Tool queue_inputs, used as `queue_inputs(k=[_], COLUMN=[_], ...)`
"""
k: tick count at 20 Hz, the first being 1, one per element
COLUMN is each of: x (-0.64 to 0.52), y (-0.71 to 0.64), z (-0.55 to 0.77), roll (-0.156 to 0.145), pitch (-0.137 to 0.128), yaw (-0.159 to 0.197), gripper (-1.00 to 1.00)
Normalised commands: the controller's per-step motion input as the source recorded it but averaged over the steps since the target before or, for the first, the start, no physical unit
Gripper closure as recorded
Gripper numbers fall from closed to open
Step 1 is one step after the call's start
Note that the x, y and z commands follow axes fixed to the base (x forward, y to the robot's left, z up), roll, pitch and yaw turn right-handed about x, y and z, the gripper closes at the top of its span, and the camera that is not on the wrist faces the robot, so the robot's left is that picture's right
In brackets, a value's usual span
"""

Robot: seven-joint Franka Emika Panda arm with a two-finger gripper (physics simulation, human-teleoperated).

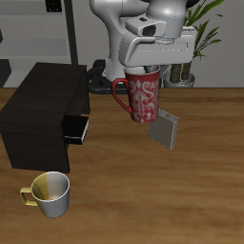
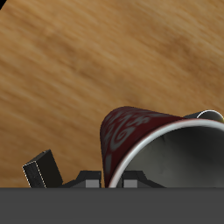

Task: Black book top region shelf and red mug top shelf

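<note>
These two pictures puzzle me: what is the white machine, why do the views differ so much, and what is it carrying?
They are simulator renders. The white machine is a robot arm; its grasping tool holds the red mug lifted above the wooden table. One picture looks at the scene from the front; the other comes from a camera on the tool, so the mug looms large. On the table stand a dark shelf, a yellow-and-cream mug and a thin grey book.

Gripper (image 1: 143, 69) holds the red mug (image 1: 142, 98) by its rim, raised above the table (image 1: 191, 191), handle toward the shelf (image 1: 43, 105). Grey book (image 1: 165, 128) lies just behind the mug. Yellow mug (image 1: 50, 192) stands near the table's front edge.
</note>
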Motion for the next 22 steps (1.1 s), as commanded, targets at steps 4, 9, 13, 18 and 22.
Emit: queue_inputs(k=[4,9,13,18,22], x=[-0.34,-0.37,-0.55,-0.30,-0.25], y=[-0.23,-0.32,-0.68,-0.69,-0.26], z=[0.57,0.51,0.54,0.13,0.09], roll=[-0.028,-0.031,-0.092,-0.090,-0.051], pitch=[-0.049,-0.034,-0.070,0.023,-0.014], yaw=[0.000,-0.001,-0.005,-0.057,-0.014], gripper=[1.00,1.00,1.00,1.00,1.00])
